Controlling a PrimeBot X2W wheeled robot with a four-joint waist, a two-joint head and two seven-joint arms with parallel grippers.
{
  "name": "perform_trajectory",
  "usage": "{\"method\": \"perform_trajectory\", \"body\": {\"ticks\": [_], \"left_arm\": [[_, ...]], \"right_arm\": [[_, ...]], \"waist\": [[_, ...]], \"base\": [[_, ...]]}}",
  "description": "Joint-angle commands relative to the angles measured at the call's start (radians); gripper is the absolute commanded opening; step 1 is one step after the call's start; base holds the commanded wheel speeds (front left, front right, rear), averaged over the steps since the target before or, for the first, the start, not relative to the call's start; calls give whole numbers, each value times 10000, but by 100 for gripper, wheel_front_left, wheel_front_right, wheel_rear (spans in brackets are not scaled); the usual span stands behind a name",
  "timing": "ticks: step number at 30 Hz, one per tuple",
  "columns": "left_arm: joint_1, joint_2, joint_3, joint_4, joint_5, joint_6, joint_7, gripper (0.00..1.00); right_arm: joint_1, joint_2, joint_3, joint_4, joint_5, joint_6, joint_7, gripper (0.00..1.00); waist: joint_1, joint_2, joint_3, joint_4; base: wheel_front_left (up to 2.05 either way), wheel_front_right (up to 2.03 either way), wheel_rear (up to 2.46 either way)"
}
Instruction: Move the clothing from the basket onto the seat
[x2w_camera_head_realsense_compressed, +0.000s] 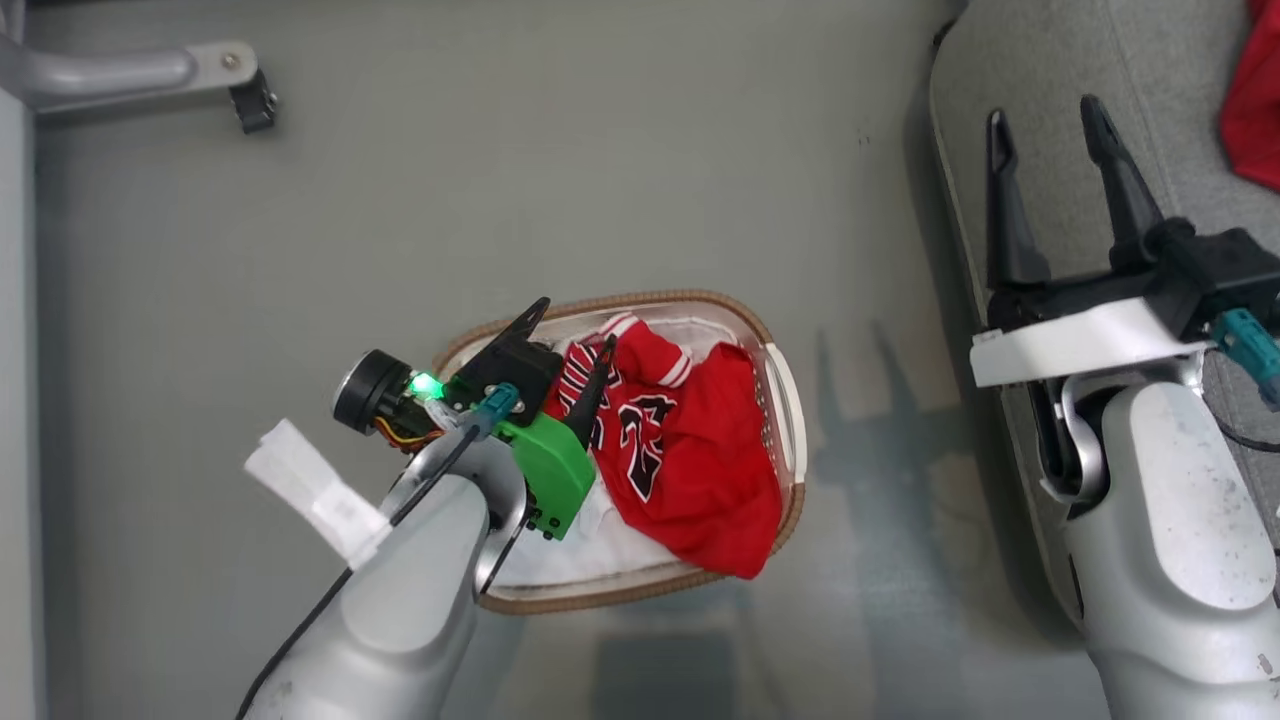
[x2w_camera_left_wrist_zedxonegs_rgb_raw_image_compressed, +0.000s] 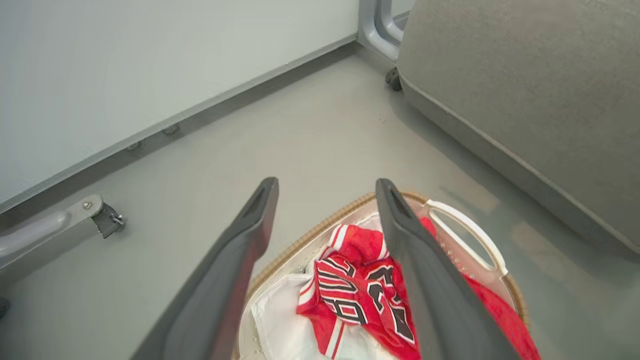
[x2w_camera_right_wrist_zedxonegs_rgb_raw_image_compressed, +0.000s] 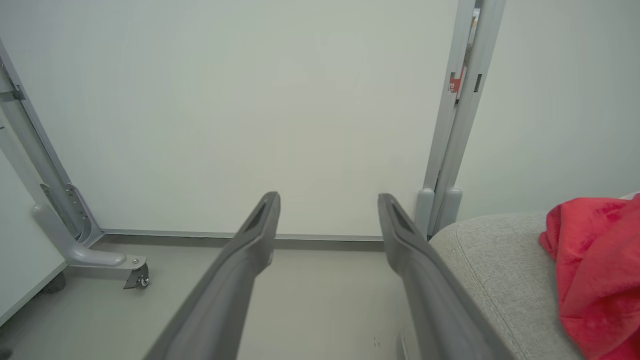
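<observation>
Closest to the robot, the left gripper (x2w_camera_head_realsense_compressed: 578, 320) hangs over the basket (x2w_camera_head_realsense_compressed: 790, 520), its two dark fingers spread apart with nothing between them. One finger lies across the basket's left rim in the head view and the other across the edge of the jersey (x2w_camera_head_realsense_compressed: 670, 440); whether that finger touches the cloth cannot be told. The jersey sits crumpled inside the basket, its black-and-white lettering facing up, and its lower red fold drapes over the woven rim on the near right. Under it lies a white liner sheet (x2w_camera_head_realsense_compressed: 590, 550).

From the left wrist, the left gripper (x2w_camera_left_wrist_zedxonegs_rgb_raw_image_compressed: 327, 182) frames the basket (x2w_camera_left_wrist_zedxonegs_rgb_raw_image_compressed: 470, 235), with the jersey (x2w_camera_left_wrist_zedxonegs_rgb_raw_image_compressed: 360, 290) and the liner sheet (x2w_camera_left_wrist_zedxonegs_rgb_raw_image_compressed: 280, 320) between and below the fingers.

Further right, the right gripper (x2w_camera_head_realsense_compressed: 1043, 108) is held above the edge of the seat (x2w_camera_head_realsense_compressed: 1150, 60), fingers wide apart and empty. A plain red piece (x2w_camera_head_realsense_compressed: 1255, 110) lies on the seat, well apart from the basket. The right wrist view shows the right gripper (x2w_camera_right_wrist_zedxonegs_rgb_raw_image_compressed: 328, 196), the seat (x2w_camera_right_wrist_zedxonegs_rgb_raw_image_compressed: 490, 270) and the plain red piece (x2w_camera_right_wrist_zedxonegs_rgb_raw_image_compressed: 595, 270) on it.

Beyond the grey floor (x2w_camera_head_realsense_compressed: 600, 150), a frame leg (x2w_camera_head_realsense_compressed: 150, 70) with a caster stands before a pale wall panel (x2w_camera_right_wrist_zedxonegs_rgb_raw_image_compressed: 250, 100).
</observation>
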Motion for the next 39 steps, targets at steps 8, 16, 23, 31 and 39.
{"method": "perform_trajectory", "body": {"ticks": [8, 16, 23, 31, 39], "left_arm": [[-1294, 22, -1432, 2141, -599, -32, 315, 100], [-2199, 21, -1525, 3775, -1100, 175, 537, 100], [-2800, 26, -1232, 4829, -1554, 498, 659, 100], [-3329, 163, -1179, 5703, -1638, 929, 805, 100], [-3521, 258, -1216, 6026, -1693, 1196, 791, 0]], "right_arm": [[-814, -23, 234, -497, 297, -14, -48, 100], [-1196, -23, 595, -911, 690, -14, -48, 100], [-1432, -24, 689, -1139, 997, -14, -49, 100], [-1616, -26, 677, -1272, 1207, -14, -49, 100], [-1703, -26, 692, -1344, 1352, -14, -49, 100]], "waist": [[-1, 0, 2702, -1551], [-1, 0, 3503, -2074], [-1, 0, 4004, -2399], [-1, 0, 4403, -2588], [-1, 0, 4573, -2650]], "base": [[0, 0, 0], [0, 0, 0], [0, 0, 0], [0, 0, 0], [0, 0, 0]]}}
